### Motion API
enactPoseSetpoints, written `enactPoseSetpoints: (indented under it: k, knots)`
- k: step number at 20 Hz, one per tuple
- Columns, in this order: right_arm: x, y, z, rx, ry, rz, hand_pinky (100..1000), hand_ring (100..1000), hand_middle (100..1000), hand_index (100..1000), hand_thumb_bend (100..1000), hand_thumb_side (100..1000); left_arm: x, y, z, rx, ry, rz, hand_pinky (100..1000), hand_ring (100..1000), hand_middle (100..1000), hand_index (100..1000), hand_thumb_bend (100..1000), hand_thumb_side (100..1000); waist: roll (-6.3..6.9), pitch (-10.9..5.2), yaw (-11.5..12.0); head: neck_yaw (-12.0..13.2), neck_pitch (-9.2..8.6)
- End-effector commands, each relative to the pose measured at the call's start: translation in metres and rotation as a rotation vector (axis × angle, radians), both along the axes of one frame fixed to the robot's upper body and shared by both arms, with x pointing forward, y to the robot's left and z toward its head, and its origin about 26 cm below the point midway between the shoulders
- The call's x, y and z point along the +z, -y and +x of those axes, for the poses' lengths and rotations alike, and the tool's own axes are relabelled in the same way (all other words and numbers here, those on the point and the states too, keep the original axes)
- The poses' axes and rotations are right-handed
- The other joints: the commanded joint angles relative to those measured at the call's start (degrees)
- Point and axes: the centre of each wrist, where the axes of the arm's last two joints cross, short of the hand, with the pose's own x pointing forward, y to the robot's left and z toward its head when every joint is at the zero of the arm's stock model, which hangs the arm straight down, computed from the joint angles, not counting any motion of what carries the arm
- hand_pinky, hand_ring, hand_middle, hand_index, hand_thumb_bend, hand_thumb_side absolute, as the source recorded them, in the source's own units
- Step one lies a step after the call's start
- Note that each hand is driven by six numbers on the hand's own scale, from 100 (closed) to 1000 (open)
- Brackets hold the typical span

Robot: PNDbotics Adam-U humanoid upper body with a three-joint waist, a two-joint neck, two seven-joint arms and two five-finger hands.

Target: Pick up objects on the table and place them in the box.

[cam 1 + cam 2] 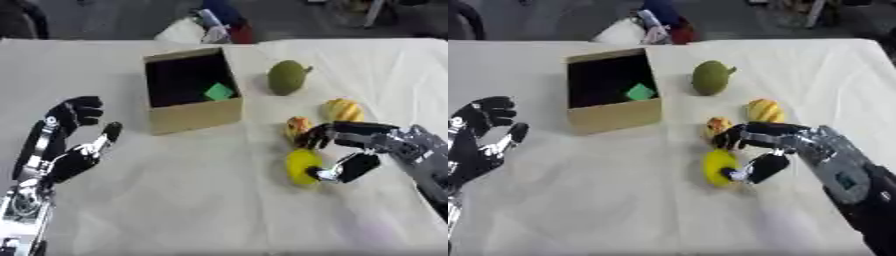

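Observation:
A yellow round fruit (pixel 300 165) lies on the white tablecloth right of centre. My right hand (pixel 366 145) reaches in from the right, its fingers above the fruit and its thumb against the fruit's right side, curled round it. A small orange-red fruit (pixel 297 125) lies just behind those fingers. A striped yellow-orange fruit (pixel 343 109) and a green pear-like fruit (pixel 287 77) lie farther back. The cardboard box (pixel 194 114) stands at centre left with a green piece (pixel 220 91) inside. My left hand (pixel 74 135) hovers at the left, relaxed and holding nothing.
The white cloth (pixel 192 200) covers the whole table, with bare cloth in front of the box. Beyond the far edge, behind the box, sit some white, blue and red items (pixel 210 27).

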Motion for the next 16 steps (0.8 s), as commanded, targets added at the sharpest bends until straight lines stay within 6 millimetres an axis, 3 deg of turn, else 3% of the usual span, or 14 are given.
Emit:
enactPoseSetpoints:
  k: [1,5,6,9,12,16]
  knots:
    - [0.024,0.007,0.000,0.028,0.052,-0.074,799,825,784,887,230,356,0.008,-0.004,0.000,0.002,0.022,0.028,744,730,694,781,492,378,-0.77,-1.64,-0.1,0.2,0.27]
    - [0.035,0.008,-0.001,0.031,0.120,-0.102,776,765,639,712,224,242,0.007,-0.005,0.000,0.005,0.020,0.028,744,730,694,782,489,380,-0.83,-1.67,-0.2,0.2,0.27]
    - [0.037,0.009,-0.002,0.022,0.142,-0.100,751,709,533,597,211,182,0.007,-0.005,0.000,0.006,0.020,0.027,744,730,694,782,487,383,-0.84,-1.68,-0.2,0.2,0.27]
    - [0.043,0.011,-0.002,-0.005,0.207,-0.083,712,618,407,454,183,101,0.007,-0.005,0.000,0.008,0.018,0.026,743,730,694,782,483,385,-0.86,-1.70,-0.3,0.2,0.27]
    - [0.049,0.011,-0.002,-0.028,0.269,-0.042,682,570,322,367,144,100,0.007,-0.006,0.000,0.011,0.017,0.025,743,729,694,782,480,388,-0.87,-1.72,-0.3,0.2,0.27]
    - [0.069,0.010,-0.001,-0.060,0.373,0.033,667,555,300,348,133,100,0.007,-0.006,0.000,0.012,0.017,0.025,743,729,694,783,475,388,-0.85,-1.80,-0.2,0.4,0.27]
